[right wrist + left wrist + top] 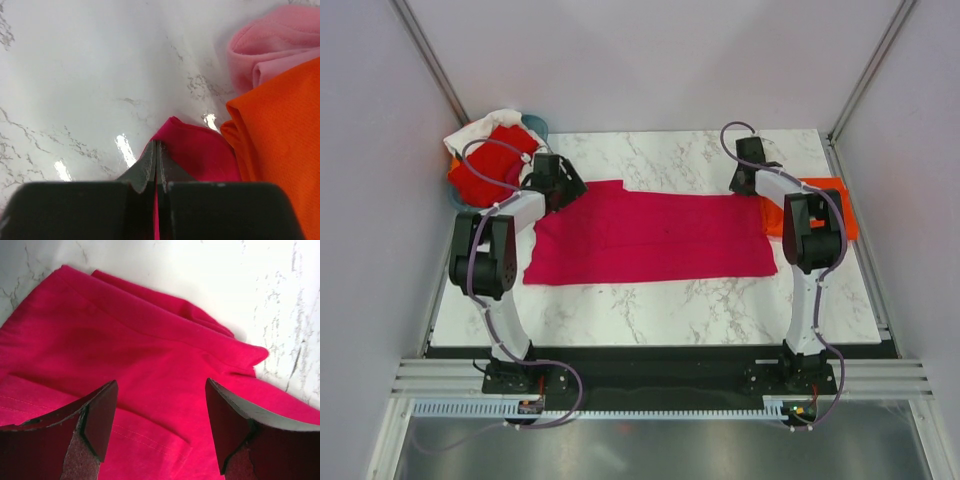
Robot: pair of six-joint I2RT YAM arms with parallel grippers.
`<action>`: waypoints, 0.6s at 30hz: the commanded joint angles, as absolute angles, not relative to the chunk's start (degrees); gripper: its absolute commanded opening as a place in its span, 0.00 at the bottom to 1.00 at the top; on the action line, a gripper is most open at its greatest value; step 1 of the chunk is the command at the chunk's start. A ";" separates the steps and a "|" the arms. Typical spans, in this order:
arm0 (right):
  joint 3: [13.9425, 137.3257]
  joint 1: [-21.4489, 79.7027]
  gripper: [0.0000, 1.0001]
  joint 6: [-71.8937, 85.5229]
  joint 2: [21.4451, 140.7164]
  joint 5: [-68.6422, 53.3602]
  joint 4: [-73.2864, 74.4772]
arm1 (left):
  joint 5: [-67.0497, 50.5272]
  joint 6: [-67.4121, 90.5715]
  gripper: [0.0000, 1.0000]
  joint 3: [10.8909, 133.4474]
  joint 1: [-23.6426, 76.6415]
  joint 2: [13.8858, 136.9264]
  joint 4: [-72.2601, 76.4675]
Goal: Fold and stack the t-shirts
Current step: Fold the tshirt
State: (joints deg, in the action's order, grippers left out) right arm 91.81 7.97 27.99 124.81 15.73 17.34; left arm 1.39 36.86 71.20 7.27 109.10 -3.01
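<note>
**Right pinching the far corner, left yet to grip**

Nearest the arms, a strip of the table is showing bare. Beyond it the magenta tee is lying flat across the middle, its near hem running left to right and sagging slightly toward the near-left.

The step in hand looks like taking both far corners to fold the far edge toward the near hem. To do it well, the left side should be gripping as close to its corner as the right is. Both arms should then be lifting evenly and travelling together, so the fold line is staying straight and the cloth is not dragging into wrinkles. The bunched fold at the far-left corner could slip out of a shallow grip, so a deep bite is worth taking.

The left gripper is hovering over that far-left corner with its jaws standing wide apart, holding nothing. At the far right, the right gripper is clamping tight on the edge of the magenta tee, right at its corner.

Just right of that, an orange tee is lying beside a pink cloth. At the far left, a red tee and a white tee are heaping in the basket.
</note>
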 commanded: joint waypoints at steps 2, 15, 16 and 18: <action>96.15 7.03 0.00 27.94 129.45 16.88 18.54 | 2.46 36.91 0.79 71.81 7.56 111.00 -4.48; 101.95 1.41 0.08 31.99 134.47 13.54 21.36 | 4.66 41.13 0.79 68.82 5.98 113.29 -4.04; 101.95 1.41 0.16 31.21 134.21 12.75 21.10 | 5.27 41.13 0.79 68.47 5.98 112.68 -4.04; 101.34 1.58 0.32 30.85 133.25 10.82 20.22 | 6.50 40.00 0.79 68.29 6.15 111.54 -3.96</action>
